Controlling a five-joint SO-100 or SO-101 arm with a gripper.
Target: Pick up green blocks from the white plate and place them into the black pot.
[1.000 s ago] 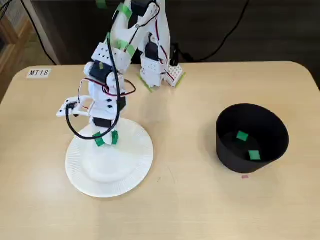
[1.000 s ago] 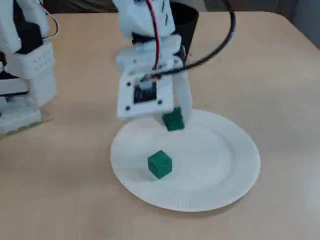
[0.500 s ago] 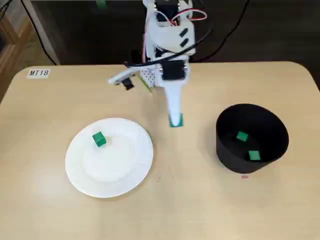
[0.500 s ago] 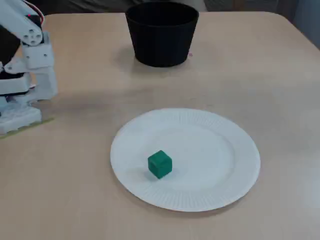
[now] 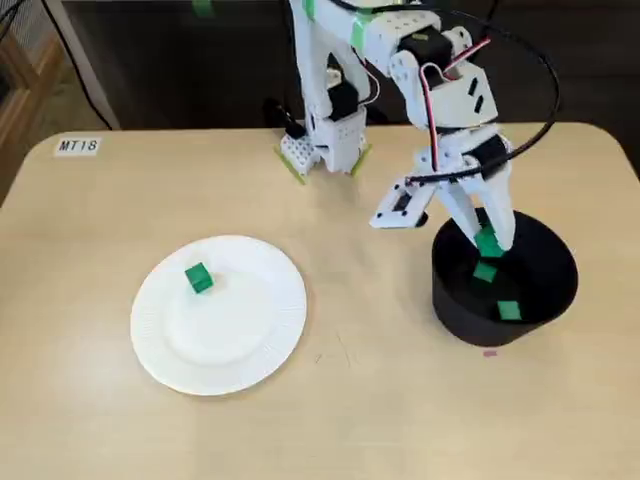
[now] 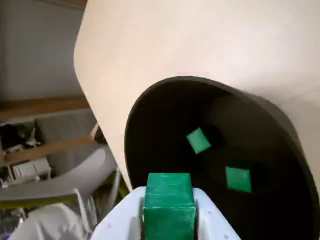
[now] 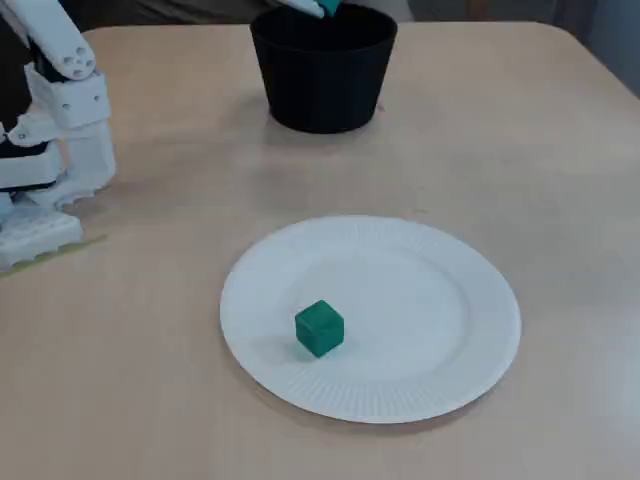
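My gripper point(image 5: 488, 240) hangs over the back-left part of the black pot point(image 5: 540, 300), shut on a green block point(image 6: 169, 202). In a fixed view only its tip point(image 7: 322, 6) shows at the top edge above the pot point(image 7: 322, 85). Two green blocks point(image 6: 198, 140) point(image 6: 237, 178) lie on the pot's floor in the wrist view. One green block point(image 5: 198, 278) rests on the white plate point(image 5: 240, 350), toward its upper left; it also shows left of centre point(image 7: 320, 328) on the plate point(image 7: 440, 330).
The arm's white base point(image 5: 325, 145) stands at the table's back edge and appears at the left point(image 7: 45, 190) in a fixed view. A label reading MT18 point(image 5: 78, 146) is stuck at the back left corner.
My gripper has carried the green block from the plate, across the middle of the table, to above the black pot. One block stays on the plate.
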